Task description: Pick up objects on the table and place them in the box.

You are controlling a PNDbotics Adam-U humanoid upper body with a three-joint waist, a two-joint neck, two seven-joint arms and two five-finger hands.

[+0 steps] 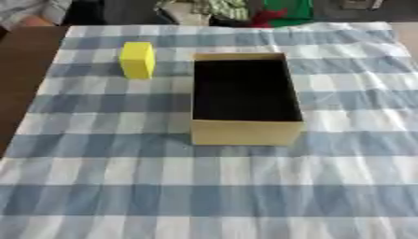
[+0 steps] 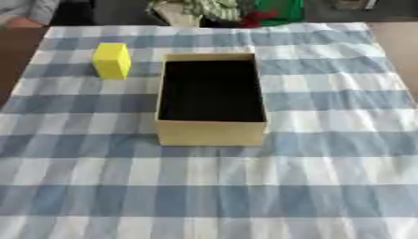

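On checked cloth (image 1: 245, 196), yellow block (image 1: 137, 59) left of open box (image 1: 245, 133), no hand showing.

Soft, even light, moderately bright, no glare. Both views are blurred throughout, edges smeared. The box (image 1: 245, 133) interior is deep black shadow; a faint shadow lies just beside its front wall on the cloth (image 1: 204, 186).
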